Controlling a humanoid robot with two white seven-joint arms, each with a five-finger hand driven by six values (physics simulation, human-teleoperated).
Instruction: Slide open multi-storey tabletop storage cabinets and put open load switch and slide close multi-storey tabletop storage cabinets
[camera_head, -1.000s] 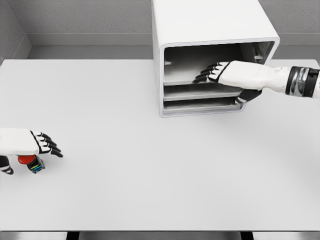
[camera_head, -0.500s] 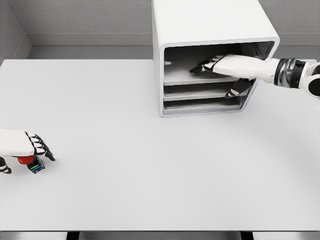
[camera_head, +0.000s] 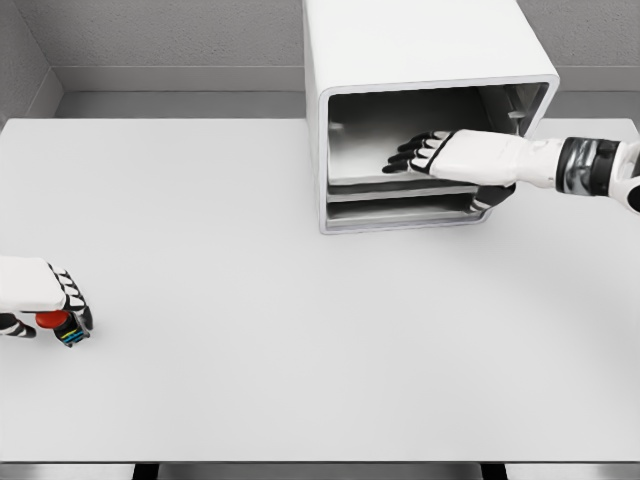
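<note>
Meanwhile the left hand (camera_head: 45, 300), at the worktop's (camera_head: 250, 340) left edge, has its fingers curled around the red-buttoned switch (camera_head: 60, 326). Well apart, the right hand (camera_head: 450, 155) reaches into the cabinet (camera_head: 420, 60), fingers flat on its top tray (camera_head: 360, 160).

Left robot hand (camera_head: 45, 300): white shell, black finger segments. Right robot hand (camera_head: 450, 155): white shell, black fingertips, black-and-grey banded wrist cuff, smooth white forearm casing.

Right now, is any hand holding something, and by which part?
The left hand grips the switch from above, over its red top. The right hand holds nothing.
</note>
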